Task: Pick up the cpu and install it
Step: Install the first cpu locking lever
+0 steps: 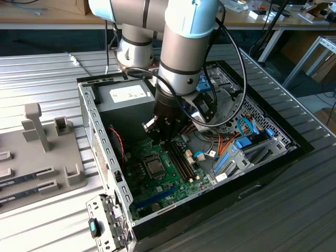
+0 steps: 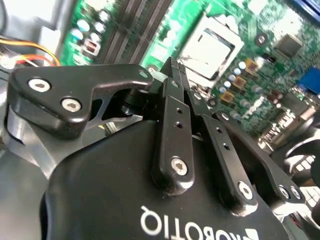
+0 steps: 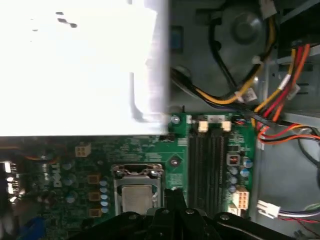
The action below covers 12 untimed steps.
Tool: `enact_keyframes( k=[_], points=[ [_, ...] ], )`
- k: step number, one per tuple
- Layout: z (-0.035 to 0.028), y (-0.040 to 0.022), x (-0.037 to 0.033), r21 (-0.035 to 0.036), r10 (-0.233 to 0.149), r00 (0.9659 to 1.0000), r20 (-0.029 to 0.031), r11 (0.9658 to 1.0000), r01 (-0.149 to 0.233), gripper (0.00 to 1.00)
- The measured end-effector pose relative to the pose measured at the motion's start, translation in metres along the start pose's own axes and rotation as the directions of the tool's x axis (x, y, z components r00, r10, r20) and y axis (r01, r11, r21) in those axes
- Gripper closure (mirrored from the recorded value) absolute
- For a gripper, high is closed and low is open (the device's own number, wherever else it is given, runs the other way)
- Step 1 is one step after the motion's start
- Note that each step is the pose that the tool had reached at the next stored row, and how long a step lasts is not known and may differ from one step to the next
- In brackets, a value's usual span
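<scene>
The cpu (image 1: 155,167) lies flat in its socket on the green motherboard (image 1: 170,181) inside the open computer case, silvery top facing up. It also appears in both wrist views (image 2: 210,47) (image 3: 137,197). My gripper (image 1: 160,137) hangs just above the board, a little behind the socket and apart from the chip. In the second wrist view its black fingers (image 2: 175,115) meet at the tips, so the gripper (image 2: 172,67) is shut with nothing between them. Its tips (image 3: 172,196) sit beside the socket's edge in the first wrist view.
A grey power supply box (image 1: 128,94) fills the case's back corner. Dark memory slots (image 1: 181,157) run beside the socket. Orange, yellow and blue cables (image 1: 247,131) lie on the exterior view's right. A grey fixture tray (image 1: 42,152) stands outside the case on the left.
</scene>
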<state>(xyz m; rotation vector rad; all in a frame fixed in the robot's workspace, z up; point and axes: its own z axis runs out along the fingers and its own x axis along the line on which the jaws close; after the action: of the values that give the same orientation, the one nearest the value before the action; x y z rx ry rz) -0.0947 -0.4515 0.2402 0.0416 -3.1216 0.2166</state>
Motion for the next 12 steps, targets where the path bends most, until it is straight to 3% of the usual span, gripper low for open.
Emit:
enact_keyframes(
  k=[2, 7, 10, 12],
  points=[
    [0.0004, -0.0012, 0.0009, -0.0191, -0.003, 1.0, 0.0012, 0.9998, 0.003, 0.9],
    [0.0027, -0.0022, 0.0001, -0.0405, -0.03, 0.9995, 0.0057, 0.9987, 0.03, 0.9],
    [0.0037, -0.0026, -0.0009, -0.0459, -0.047, 0.9988, 0.0084, 0.9978, 0.048, 0.9],
    [0.0051, -0.0098, -0.0008, -0.0484, -0.049, 0.9988, 0.0089, 0.9976, 0.049, 0.9]
  ],
)
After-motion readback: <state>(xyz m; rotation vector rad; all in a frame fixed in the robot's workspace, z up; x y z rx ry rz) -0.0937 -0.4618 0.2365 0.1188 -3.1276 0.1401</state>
